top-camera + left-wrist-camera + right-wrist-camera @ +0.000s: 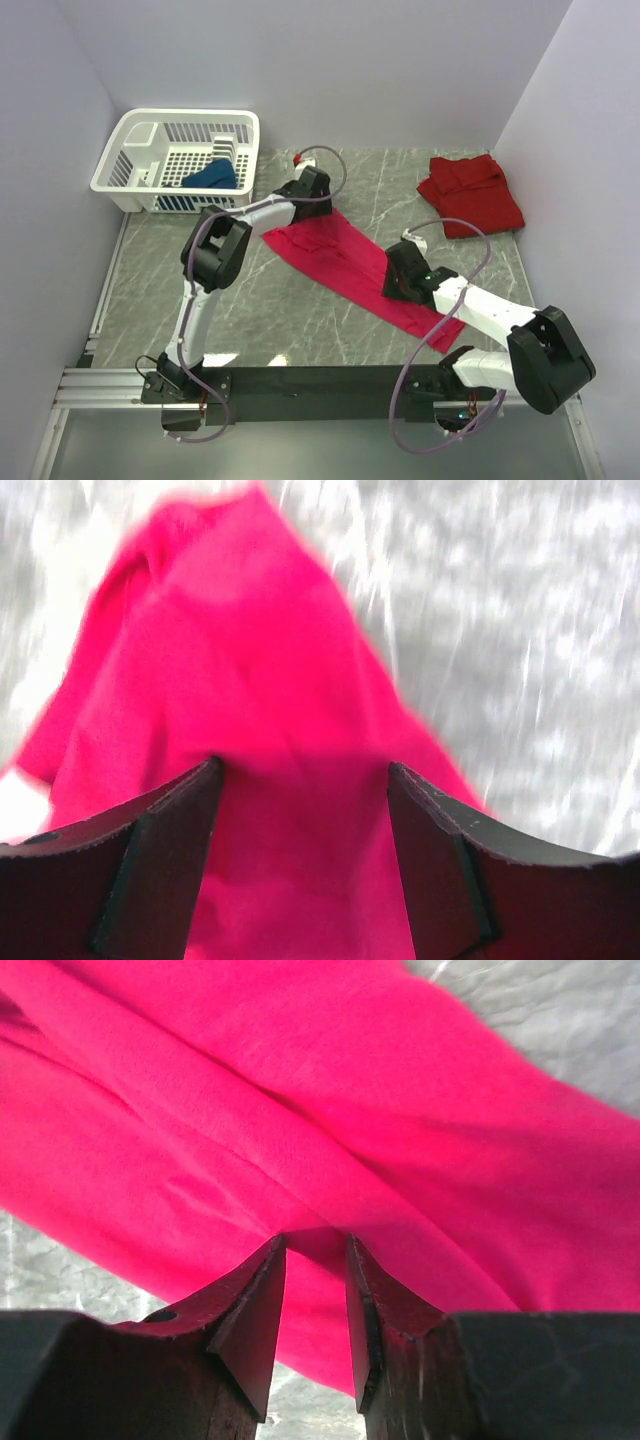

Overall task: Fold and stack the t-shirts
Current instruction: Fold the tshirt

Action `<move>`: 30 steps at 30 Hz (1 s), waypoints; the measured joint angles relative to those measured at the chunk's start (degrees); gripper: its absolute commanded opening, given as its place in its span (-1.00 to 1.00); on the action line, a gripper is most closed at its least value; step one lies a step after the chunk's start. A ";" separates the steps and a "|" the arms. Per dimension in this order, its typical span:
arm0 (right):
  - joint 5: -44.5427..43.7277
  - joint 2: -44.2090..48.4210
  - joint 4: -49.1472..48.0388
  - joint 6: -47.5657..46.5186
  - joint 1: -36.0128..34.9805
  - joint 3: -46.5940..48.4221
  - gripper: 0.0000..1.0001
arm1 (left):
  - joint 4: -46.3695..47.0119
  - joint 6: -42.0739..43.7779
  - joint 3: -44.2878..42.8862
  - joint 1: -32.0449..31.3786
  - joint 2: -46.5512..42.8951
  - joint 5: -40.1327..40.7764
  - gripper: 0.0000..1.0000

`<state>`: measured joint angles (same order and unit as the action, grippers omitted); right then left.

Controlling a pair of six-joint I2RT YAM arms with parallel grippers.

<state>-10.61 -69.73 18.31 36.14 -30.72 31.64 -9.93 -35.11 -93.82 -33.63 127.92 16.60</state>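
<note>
The magenta t-shirt (345,262) (250,660) (350,1110) lies as a long folded strip running diagonally across the table's middle. My left gripper (316,210) (305,770) hovers over its far left end, jaws wide open with only cloth below them. My right gripper (390,282) (315,1240) sits low over the strip's near right part. Its jaws stand a little apart and hold no cloth. The dark red t-shirt (470,192) rests folded at the back right. The dark blue t-shirt (212,176) lies crumpled in the basket.
A white lattice basket (180,118) stands at the back left, close to the left arm's elbow. White walls close the table on three sides. Cables loop over both arms.
</note>
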 measured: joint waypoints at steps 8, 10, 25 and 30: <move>2.75 -5.46 -2.84 1.84 -6.27 1.27 -0.22 | -2.49 2.75 -11.89 2.01 7.26 -2.03 0.46; 3.19 -6.54 -3.02 2.60 -8.63 2.78 -0.22 | -2.56 3.23 -13.07 2.36 8.00 -2.54 0.46; -3.80 1.31 2.95 3.13 -8.20 7.37 -0.14 | -1.03 5.73 -4.81 2.05 -2.64 -5.16 0.49; -5.66 2.08 3.32 2.34 -4.94 5.05 -0.14 | 1.31 5.05 3.72 0.76 -9.40 -5.88 0.48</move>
<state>-16.27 -67.66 21.63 38.48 -35.66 36.69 -8.62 -30.06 -90.11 -32.86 118.52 10.72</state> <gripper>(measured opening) 0.429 0.743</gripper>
